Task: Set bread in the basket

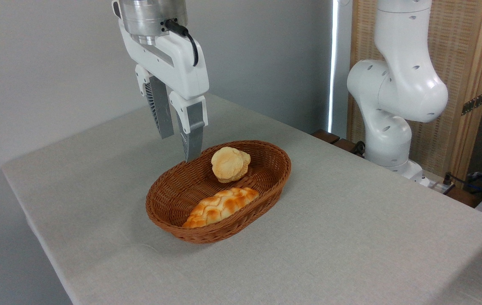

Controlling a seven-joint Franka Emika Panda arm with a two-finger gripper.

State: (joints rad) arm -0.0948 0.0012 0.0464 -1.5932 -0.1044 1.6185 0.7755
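Nearest the camera: bare grey table (351,254), its front corner cut off by the frame, its left edge running back toward the wall. Further in, roughly mid-table and a little toward that left edge: oval wicker basket (168,199), long axis on a diagonal. Inside, at the near end, a longer braided loaf (220,206) lying against the near wall. Behind it, toward the far end, the bread (229,164), a small round bun, resting inside the basket with its paler side turned this way, leaning on or just beside the loaf; cannot tell which.

Above the basket's far-left rim: gripper (177,146), pointing down, fingers spread with a clear gap and nothing between them. Well apart from the bun, clear of the rim by the look of it, though one fingertip overlaps the rim in this view.

Judged step: placing done, bun already in the basket, release made. Next move: only a retreat, straight up and away, no grasp needed.

Room for that: plenty. Open air above and to the left, bare cloth on every side of the basket, table edges well off. Only thing to mind: the wicker rim under the lower fingertip, so a lift before any sideways travel. White arm base (387,140) at the table's far right edge, well clear.
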